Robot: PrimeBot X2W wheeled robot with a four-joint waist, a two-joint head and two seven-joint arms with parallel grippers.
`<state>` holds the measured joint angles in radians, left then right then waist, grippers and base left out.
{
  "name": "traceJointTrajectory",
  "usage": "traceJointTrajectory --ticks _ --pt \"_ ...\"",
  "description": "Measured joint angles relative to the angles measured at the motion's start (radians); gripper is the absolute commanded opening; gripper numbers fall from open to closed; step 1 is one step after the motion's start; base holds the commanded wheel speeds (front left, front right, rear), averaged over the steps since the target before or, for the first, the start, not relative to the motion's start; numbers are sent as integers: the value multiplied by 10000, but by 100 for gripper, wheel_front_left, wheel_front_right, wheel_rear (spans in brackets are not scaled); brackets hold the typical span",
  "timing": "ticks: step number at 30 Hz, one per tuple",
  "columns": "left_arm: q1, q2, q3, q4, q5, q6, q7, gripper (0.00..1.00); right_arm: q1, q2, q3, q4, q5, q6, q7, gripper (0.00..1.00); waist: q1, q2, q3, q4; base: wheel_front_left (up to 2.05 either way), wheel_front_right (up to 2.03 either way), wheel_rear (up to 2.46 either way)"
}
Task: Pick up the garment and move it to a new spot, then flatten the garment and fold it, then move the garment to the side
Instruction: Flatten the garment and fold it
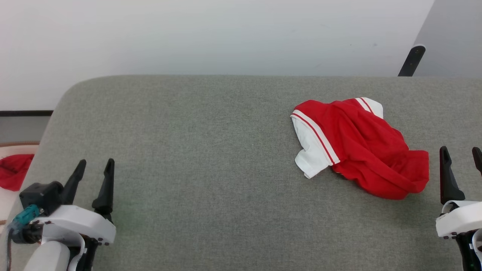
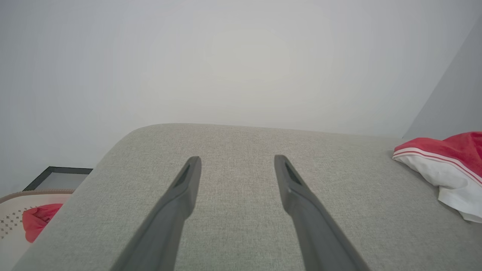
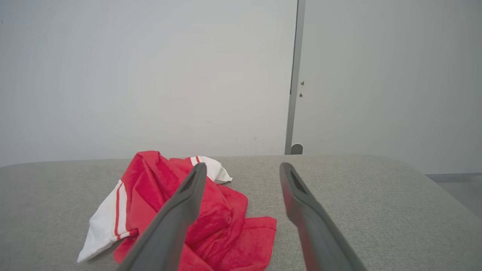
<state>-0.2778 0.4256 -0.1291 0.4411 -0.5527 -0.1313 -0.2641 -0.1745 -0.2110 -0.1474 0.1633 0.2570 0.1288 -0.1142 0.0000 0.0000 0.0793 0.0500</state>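
The garment (image 1: pixel 361 145) lies crumpled on the right half of the grey table (image 1: pixel 211 158), red with white sleeves and red-white striped bands. Its lettering is hidden in the folds. My right gripper (image 1: pixel 461 156) stands open at the lower right, just right of the garment's hem and apart from it. In the right wrist view the garment (image 3: pixel 162 210) lies left of and partly behind my right gripper (image 3: pixel 243 169). My left gripper (image 1: pixel 96 165) is open at the lower left, far from the garment, with bare table between its fingers. The left wrist view catches my left gripper (image 2: pixel 237 160) and a sleeve of the garment (image 2: pixel 448 165) at the right edge.
A small plain red cloth (image 1: pixel 13 171) lies in a pale basket (image 2: pixel 11 210) off the table's left edge. A white wall runs behind the table, with a dark post (image 1: pixel 412 60) at the back right. The table's far left corner is rounded.
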Motion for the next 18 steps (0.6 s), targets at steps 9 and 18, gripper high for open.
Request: traceJointTrajectory --ticks 9,18 --pt "20 -36 0 -81 -10 0 0 100 -56 0 27 100 -38 0 362 100 0 0 144 83 0 0 0" --pt "-127 -391 -199 -433 4 0 0 100 -2456 -815 608 792 -107 0 2424 100 -1 0 792 252 0 0 0"
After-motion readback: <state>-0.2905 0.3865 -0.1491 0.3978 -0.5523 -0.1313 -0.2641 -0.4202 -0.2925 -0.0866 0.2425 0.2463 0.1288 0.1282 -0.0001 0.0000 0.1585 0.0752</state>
